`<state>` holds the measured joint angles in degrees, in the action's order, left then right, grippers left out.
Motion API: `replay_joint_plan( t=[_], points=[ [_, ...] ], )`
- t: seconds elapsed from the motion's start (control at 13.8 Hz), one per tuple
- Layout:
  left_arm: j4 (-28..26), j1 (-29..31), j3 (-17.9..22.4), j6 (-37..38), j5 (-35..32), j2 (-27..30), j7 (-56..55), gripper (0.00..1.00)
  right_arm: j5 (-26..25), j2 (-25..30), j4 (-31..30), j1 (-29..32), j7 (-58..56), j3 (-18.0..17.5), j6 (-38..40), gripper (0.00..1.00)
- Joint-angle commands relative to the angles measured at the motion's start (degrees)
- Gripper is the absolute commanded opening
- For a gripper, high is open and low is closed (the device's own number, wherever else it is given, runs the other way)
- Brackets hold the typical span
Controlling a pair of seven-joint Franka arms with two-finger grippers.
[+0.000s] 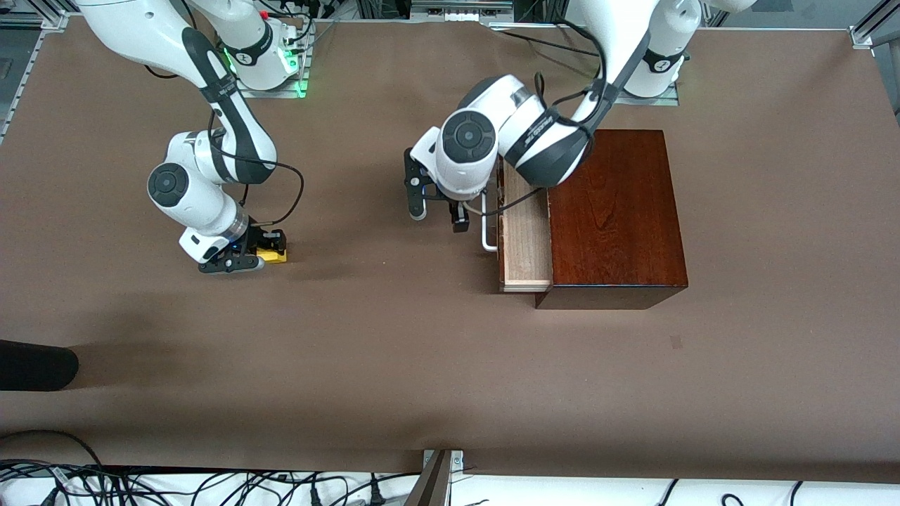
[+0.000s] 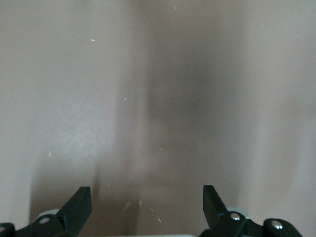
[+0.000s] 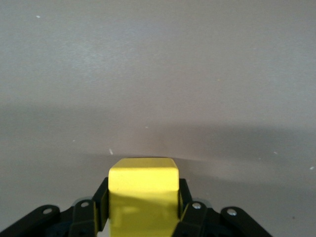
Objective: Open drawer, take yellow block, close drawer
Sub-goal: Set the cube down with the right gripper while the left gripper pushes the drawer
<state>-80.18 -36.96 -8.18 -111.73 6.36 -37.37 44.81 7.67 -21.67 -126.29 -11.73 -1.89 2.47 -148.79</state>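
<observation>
The drawer (image 1: 526, 232) of the dark wooden box (image 1: 612, 211) stands pulled out toward the right arm's end of the table, its pale inside showing. Its white handle (image 1: 486, 235) is partly hidden by the left arm. My left gripper (image 1: 439, 215) is open and empty just beside the handle. The left wrist view shows only bare table between its open fingertips (image 2: 81, 205). My right gripper (image 1: 261, 254) is low at the table, well toward the right arm's end, and is shut on the yellow block (image 1: 273, 255). The block fills the gap between the fingers in the right wrist view (image 3: 143, 197).
A dark rounded object (image 1: 35, 365) lies at the table's edge near the front camera, at the right arm's end. Cables (image 1: 211, 485) run along the front edge. Brown table (image 1: 394, 351) stretches between the two grippers.
</observation>
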Motion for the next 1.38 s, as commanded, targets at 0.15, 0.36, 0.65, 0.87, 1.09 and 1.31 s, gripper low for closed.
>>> replay_joint_plan(
  t=[0.15, 0.36, 0.65, 0.87, 1.09, 1.31],
  points=[
    [-5.9, -1.2, 0.8, -6.5, -4.7, 0.1, 5.4, 1.00, 0.8, -0.5, -0.2, 0.1, -1.8, 0.9, -0.3, 0.35],
    [-8.1, -0.9, 0.9, -2.8, -8.1, 0.4, 5.4, 1.00, 0.6, 2.7, 0.1, 0.2, -4.3, 1.0, 1.1, 1.00],
    [-7.5, -0.5, 1.8, 3.7, -12.8, 1.5, 5.5, 1.00, 1.1, 6.0, 6.7, 1.6, -5.9, 3.5, 10.9, 1.00],
    [-7.5, 2.1, 1.7, 6.6, -14.3, 2.6, 6.1, 1.00, 1.1, 9.8, 13.4, 1.6, -5.5, 3.7, 21.1, 1.00],
    [-7.8, 5.0, 1.6, 9.0, -14.2, 2.5, 9.3, 1.00, 0.9, 12.8, 21.9, 1.6, -3.0, 4.5, 34.4, 1.00],
    [-7.9, 5.7, 1.6, 9.6, -14.2, 2.5, 11.6, 1.00, 0.1, 13.5, 33.1, 1.5, -2.8, 5.4, 46.0, 1.00]
  ],
)
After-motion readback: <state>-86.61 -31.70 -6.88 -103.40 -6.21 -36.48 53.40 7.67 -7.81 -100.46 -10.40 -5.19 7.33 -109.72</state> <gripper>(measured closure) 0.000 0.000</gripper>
